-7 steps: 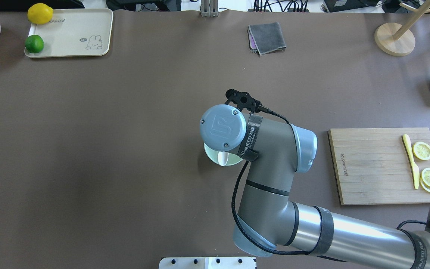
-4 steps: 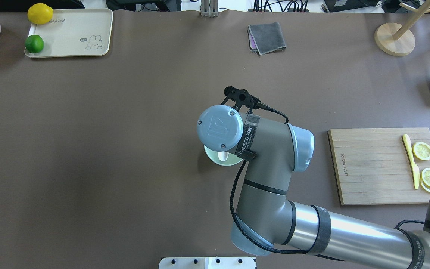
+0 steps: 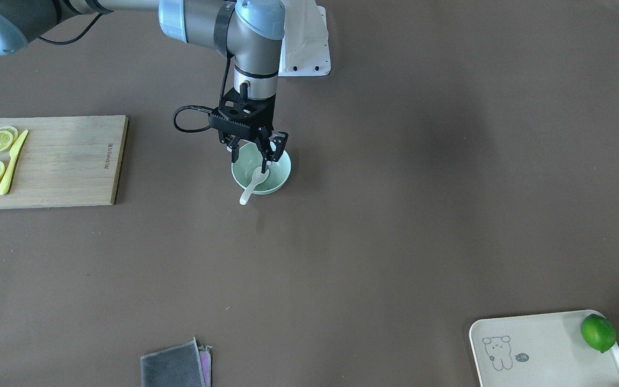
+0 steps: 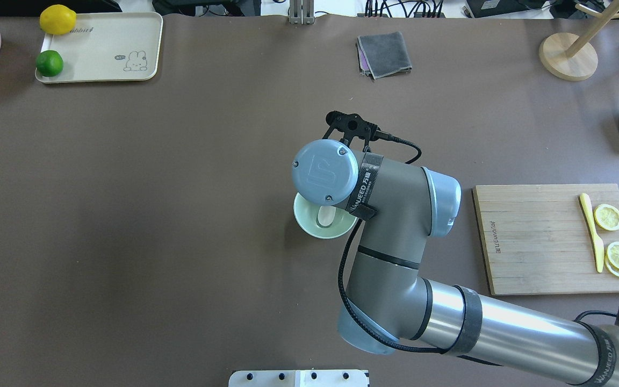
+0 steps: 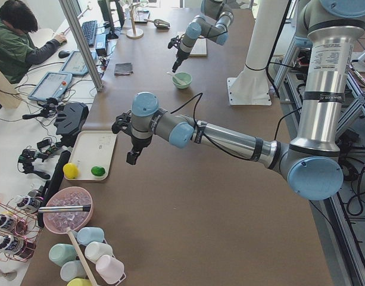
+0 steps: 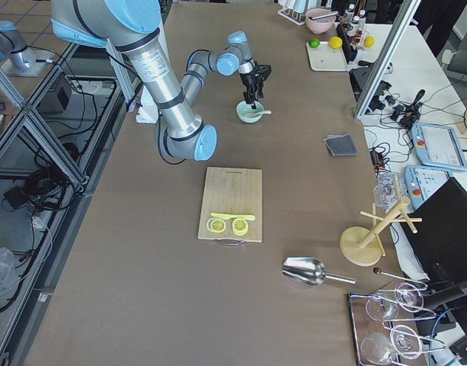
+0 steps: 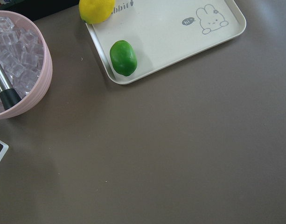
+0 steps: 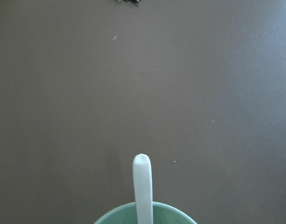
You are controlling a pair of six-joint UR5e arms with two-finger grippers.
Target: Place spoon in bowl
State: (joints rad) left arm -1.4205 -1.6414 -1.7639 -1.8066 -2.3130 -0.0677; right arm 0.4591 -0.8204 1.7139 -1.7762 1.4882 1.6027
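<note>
Change: over the last second the right wrist has shifted toward the far side, so the overhead view now shows more of the bowl (image 3: 281, 177). The scoop sits nearer the bowl's middle than before.
Spoon (image 3: 253, 183): in the bowl, scoop on the bottom. The handle leans on the far rim and sticks out past it.
Right gripper (image 3: 258, 150): just above the bowl, jaws apart. They don't look clamped on the spoon – one fingertip is very near the scoop, contact unclear.
Meaning: the spoon looks released, so the placement is essentially done. Judging from this, only a straight lift clear is left. Risk: clipping the overhanging handle on the way up.
Left gripper (image 5: 132, 156): well off to the left, over bare table near the tray (image 4: 127, 32). Jaw state – cannot tell.
Tray contents: lime (image 4: 49, 63) and lemon (image 4: 57, 19), both at its left edge.
Pink tub (image 7: 42, 70): far-left corner, holds ice (image 7: 17, 65) and a metal tool handle.
</note>
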